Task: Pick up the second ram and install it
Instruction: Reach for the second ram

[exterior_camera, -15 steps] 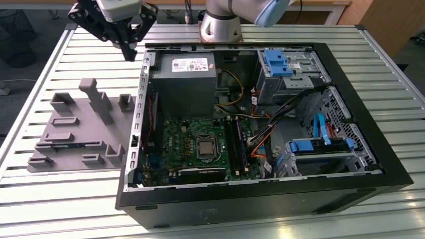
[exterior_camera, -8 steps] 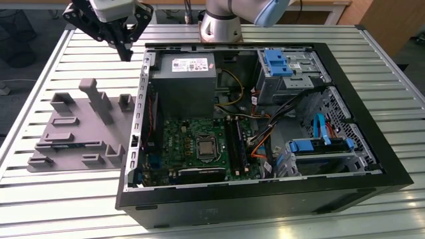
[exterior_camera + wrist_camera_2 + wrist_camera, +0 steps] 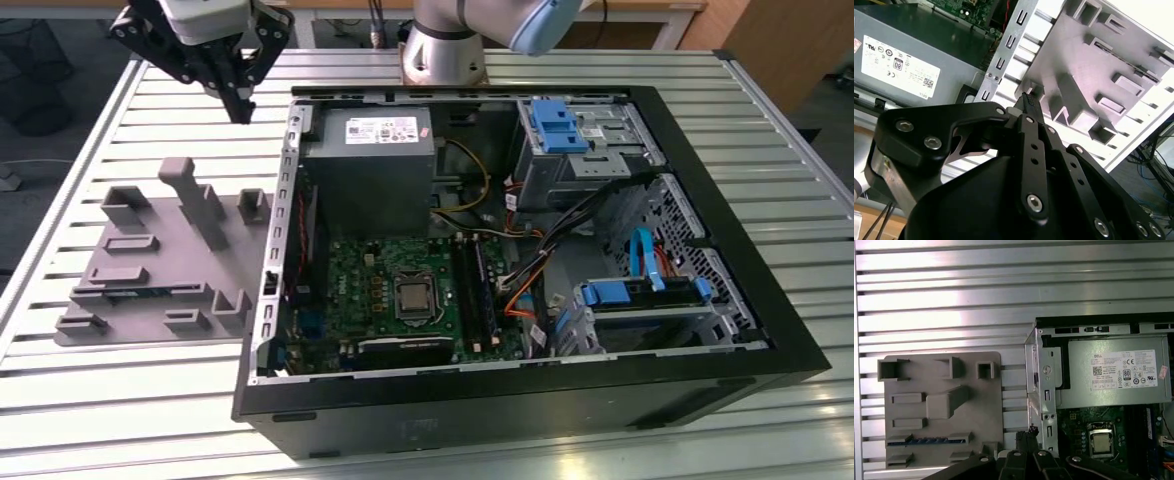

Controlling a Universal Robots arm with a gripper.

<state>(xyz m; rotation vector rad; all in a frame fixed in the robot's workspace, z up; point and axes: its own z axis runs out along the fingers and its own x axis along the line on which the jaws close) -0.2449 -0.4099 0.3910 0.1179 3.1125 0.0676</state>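
The pincer (image 3: 244, 108), pressed together and empty, hangs over the far worktop (image 3: 134, 400). The second ram (image 3: 160, 291) lies nearer, toward the exterior view's left, lengthwise left-to-right on the grey fixture (image 3: 147, 235).

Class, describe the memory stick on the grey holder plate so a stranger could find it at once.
Find the open computer case on the slatted table; a grey holder plate lies on the exterior view's left of it. Toward the plate's near end sits the memory stick, the only thin blue-green strip among plain grey blocks.
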